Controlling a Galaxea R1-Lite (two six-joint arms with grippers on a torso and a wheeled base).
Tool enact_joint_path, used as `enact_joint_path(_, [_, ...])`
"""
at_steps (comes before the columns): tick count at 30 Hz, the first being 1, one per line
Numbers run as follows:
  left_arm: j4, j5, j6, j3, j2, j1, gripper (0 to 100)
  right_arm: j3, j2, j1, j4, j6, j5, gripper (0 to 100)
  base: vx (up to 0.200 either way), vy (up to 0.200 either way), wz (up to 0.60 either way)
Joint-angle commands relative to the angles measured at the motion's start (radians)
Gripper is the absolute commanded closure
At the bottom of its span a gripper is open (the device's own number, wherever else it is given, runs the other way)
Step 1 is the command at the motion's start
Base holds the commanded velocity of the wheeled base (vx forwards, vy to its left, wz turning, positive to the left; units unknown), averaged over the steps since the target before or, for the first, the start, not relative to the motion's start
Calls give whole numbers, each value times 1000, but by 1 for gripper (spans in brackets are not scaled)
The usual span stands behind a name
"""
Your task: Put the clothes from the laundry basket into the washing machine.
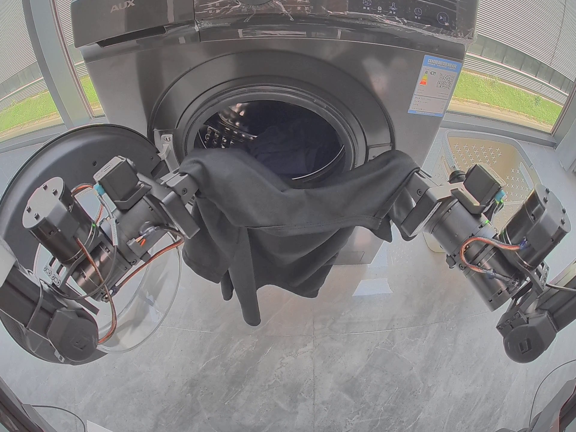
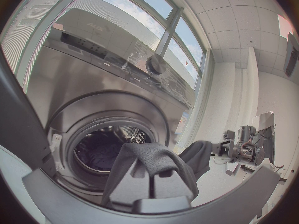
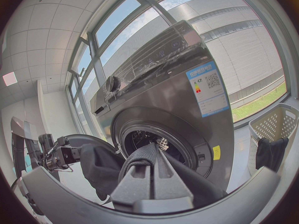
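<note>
A black garment (image 1: pixel 282 223) hangs stretched across the washing machine (image 1: pixel 384 79), just below its open drum mouth. The left gripper (image 1: pixel 185 186) and right gripper (image 1: pixel 414 187) each have fingers pinching one end, and the cloth hides their tips. Dark fabric (image 1: pixel 294 145) lies dimly inside the drum. To the machine's right stands the laundry basket (image 1: pixel 480 151), partly behind the right arm.

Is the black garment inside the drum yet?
Out: the black garment hangs stretched between left claw and right claw, before the drum.
</note>
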Motion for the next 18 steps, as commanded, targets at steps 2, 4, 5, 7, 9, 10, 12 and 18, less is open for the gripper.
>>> enact_joint_path(2, [3, 0, -1, -79, 52, -54, 100, 23, 57, -4, -1, 7, -3, 100, 0, 0, 0])
enact_joint_path(4, [3, 0, 1, -84, 58, -56, 100, 60, 68, 2, -1, 4, -3, 0, 0, 0, 0])
enact_joint_path(5, [3, 0, 1, -84, 58, -56, 100, 60, 68, 2, -1, 4, -3, 0, 0, 0, 0])
enact_joint_path(7, [3, 2, -1, -97, 58, -53, 100, 146, 114, 31, 6, 1, -3, 0, 0, 0, 0])
enact_joint_path(9, [3, 3, -1, -105, 58, -54, 100, 180, 131, 43, 6, -2, -3, 0, 0, 0, 0])
enact_joint_path(10, [3, 8, -1, -113, 57, -56, 100, 216, 155, 59, 5, -2, -3, 0, 0, 0, 0])
enact_joint_path(12, [3, 28, -1, -113, 58, -65, 100, 255, 204, 74, -1, -4, 5, 0, 0, 0, 0])
enact_joint_path(18, [1, 43, 1, -113, 60, -91, 100, 258, 301, 99, 5, -10, 5, 0, 0, 0, 0])
